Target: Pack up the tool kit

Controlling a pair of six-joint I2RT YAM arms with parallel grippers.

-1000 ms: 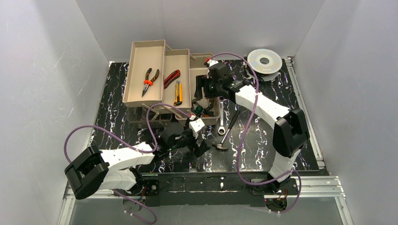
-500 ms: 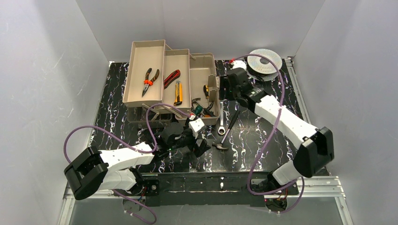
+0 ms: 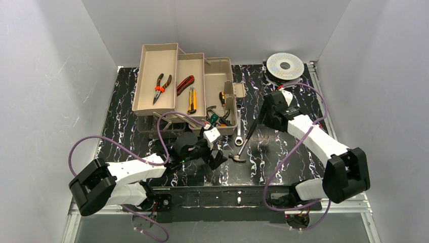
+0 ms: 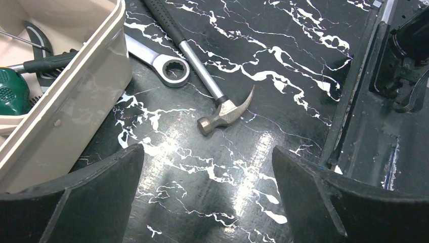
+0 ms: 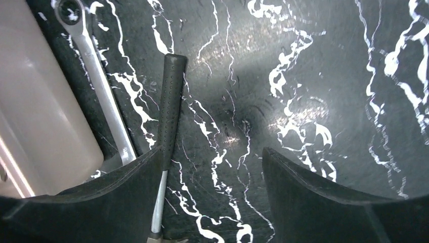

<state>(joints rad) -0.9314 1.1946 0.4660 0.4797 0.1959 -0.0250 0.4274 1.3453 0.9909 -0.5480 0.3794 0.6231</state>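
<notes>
Right gripper [image 5: 210, 157], jaws spread and empty, hovers beside the hammer [image 5: 171, 96] at left of frame; an off-centre close could shove it into the wrench [image 5: 96, 61]. Left gripper [image 4: 207, 157] likewise agape.

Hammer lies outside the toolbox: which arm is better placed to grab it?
Probably right: the right gripper hangs open beside the hammer's black grip end, while the left gripper faces only its steel head.

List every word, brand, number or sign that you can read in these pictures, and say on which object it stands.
There are none to read: the toolbox, the hammer, the wrench and the wire spool show no legible word, number or sign in any view.
</notes>
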